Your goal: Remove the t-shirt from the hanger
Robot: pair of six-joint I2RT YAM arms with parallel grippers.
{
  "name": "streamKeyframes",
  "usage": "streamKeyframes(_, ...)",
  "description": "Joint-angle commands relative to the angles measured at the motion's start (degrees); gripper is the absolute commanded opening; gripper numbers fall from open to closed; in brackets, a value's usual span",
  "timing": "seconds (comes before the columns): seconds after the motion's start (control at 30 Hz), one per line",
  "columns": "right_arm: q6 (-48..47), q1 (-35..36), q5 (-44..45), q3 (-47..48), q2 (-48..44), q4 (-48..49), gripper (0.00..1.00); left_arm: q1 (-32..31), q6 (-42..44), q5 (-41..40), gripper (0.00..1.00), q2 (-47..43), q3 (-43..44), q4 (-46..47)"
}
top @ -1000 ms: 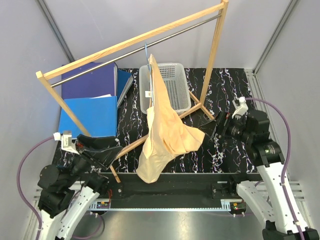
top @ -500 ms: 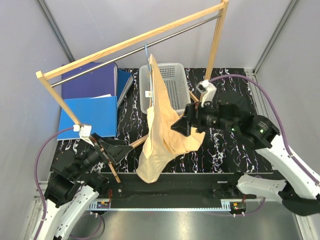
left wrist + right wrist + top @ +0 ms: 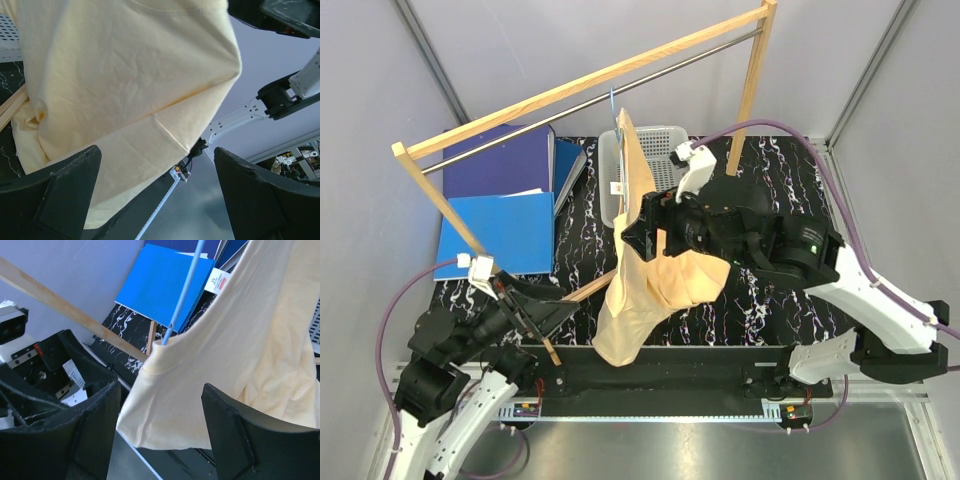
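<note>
**T-shirt** (image 3: 655, 275): on the hanger (image 3: 613, 103), which is hooked on the wooden rack (image 3: 582, 79). Cloth hangs in a long fold toward the near edge of the table (image 3: 780, 180), in front of the white basket (image 3: 672, 172). White label (image 3: 617, 187) shows on the upper edge. Right wrist view: one blue hanger arm runs into the shirt's opening.

**Right gripper** (image 3: 634, 236): raised, at shirt's upper part, jaws wide apart. Cloth sits ahead of and btwn the fingers (image 3: 75, 440); nothing clamped. Contact w/ cloth: cannot tell.

**Left gripper** (image 3: 558, 310): raised, just left of shirt's lower part, jaws wide apart, holding nothing. Shirt fills most of its wrist view.

**Other:** blue folders (image 3: 498, 232) lie at table's left side.
</note>
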Motion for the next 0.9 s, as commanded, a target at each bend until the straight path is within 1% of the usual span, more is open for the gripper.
streamKeyframes(0.0,0.47,1.49,6.25,4.80,4.63,0.06,0.71,-0.14,-1.15,2.62,0.99,1.01,4.07,0.18)
streamKeyframes(0.17,-0.76,1.66,11.07,8.58,8.32,0.67,0.68,-0.14,-1.77,3.76,0.99,1.28,6.19,-0.17)
streamKeyframes(0.47,-6.21,1.66,18.28,14.64,12.45,2.52,0.58,-0.14,-1.94,4.02,0.99,1.01,7.68,-1.58)
streamKeyframes(0.57,-7.44,1.58,18.73,17.81,14.65,2.43,0.54,-0.14,-1.86,3.85,0.99,1.02,7.86,-1.49)
streamKeyframes(0.63,-8.06,1.58,19.43,20.09,16.31,2.43,0.53,-0.14,-1.51,3.94,0.99,1.28,8.12,-1.58)
streamKeyframes(0.87,-10.08,1.49,21.10,25.37,20.28,1.82,0.45,-0.22,-1.68,3.85,0.99,0.75,8.04,-1.67)
